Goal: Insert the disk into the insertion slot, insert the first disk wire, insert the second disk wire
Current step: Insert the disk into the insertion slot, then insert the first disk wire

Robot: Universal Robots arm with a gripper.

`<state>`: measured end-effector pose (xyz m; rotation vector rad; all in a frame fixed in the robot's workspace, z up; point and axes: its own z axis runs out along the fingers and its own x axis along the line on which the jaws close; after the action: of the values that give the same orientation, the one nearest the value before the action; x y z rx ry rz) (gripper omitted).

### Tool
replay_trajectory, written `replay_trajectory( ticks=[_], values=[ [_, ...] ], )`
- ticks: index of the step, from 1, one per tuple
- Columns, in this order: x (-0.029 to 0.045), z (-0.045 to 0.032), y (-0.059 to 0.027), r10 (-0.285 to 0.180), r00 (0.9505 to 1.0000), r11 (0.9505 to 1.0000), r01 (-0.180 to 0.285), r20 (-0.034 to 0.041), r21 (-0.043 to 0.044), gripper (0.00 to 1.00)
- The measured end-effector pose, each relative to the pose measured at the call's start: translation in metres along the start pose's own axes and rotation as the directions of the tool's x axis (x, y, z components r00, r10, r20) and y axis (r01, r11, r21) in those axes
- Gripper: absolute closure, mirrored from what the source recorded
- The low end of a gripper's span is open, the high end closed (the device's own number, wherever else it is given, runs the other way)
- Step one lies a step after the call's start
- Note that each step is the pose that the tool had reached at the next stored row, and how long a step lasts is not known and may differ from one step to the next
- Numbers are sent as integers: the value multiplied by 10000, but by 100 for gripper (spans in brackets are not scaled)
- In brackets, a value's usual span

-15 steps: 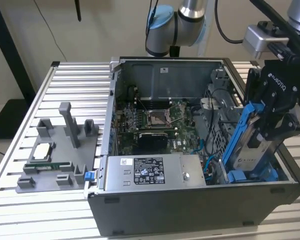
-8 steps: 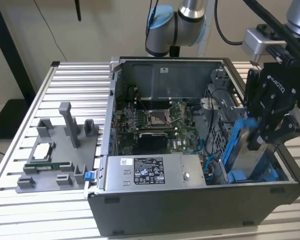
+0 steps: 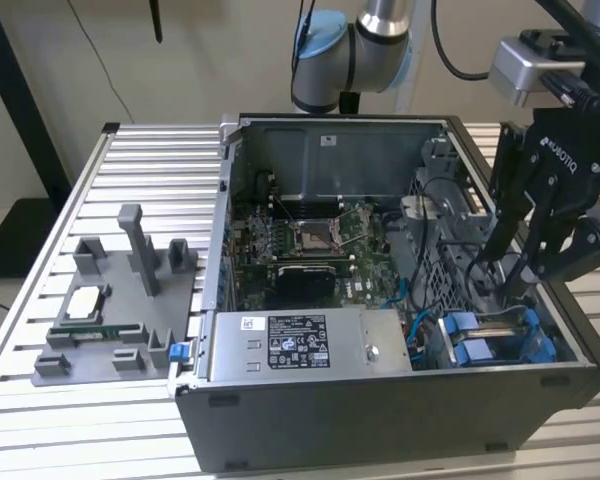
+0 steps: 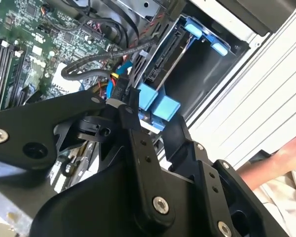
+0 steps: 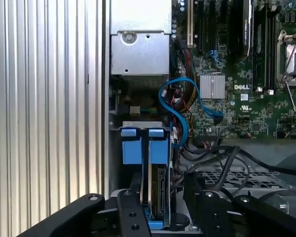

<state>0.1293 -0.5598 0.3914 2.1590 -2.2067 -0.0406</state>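
Claw (image 3: pixel 502 288) at the drive bay of an open computer case (image 3: pixel 380 420) on a slatted worktop (image 3: pixel 140 160).
The disk (image 5: pixel 158 192) stands on edge inside the insertion slot (image 5: pixel 114 148), apparently so its connector edge faces the claw just beside it. How far the claw is open cannot be told. A blue wire (image 5: pixel 173 106) and black cables (image 5: pixel 222 163) crowd the approach. The power-supply box (image 3: pixel 310 345) and motherboard (image 3: pixel 310 245) adjoin. A person's hand (image 4: pixel 286 153) lies nearby.
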Motion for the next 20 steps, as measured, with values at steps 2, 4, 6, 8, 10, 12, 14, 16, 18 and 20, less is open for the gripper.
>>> replay_trajectory(
  ticks=[2,4,6,8,10,12,14,16,18,20],
  values=[
    [-14,-9,0,-1,10000,10000,1,2,-1,0],
    [-42,-26,1,-2,10000,10000,2,-1,0,0],
    [-48,-87,5,0,10000,10000,0,-2,-1,0],
    [-63,-122,8,-1,10000,10000,1,2,-1,0],
    [-107,-123,8,-1,10000,10000,1,-1,6,0],
    [-158,-103,8,-1,10000,10000,1,0,15,0],
    [-185,-67,7,1,10000,10000,-1,0,24,0],
    [-194,-31,6,-3,10000,10000,3,2,54,0],
    [-201,-4,5,-28,10000,9999,28,25,101,0],
    [-202,6,5,-49,9999,9999,48,113,140,0]
  ],
)
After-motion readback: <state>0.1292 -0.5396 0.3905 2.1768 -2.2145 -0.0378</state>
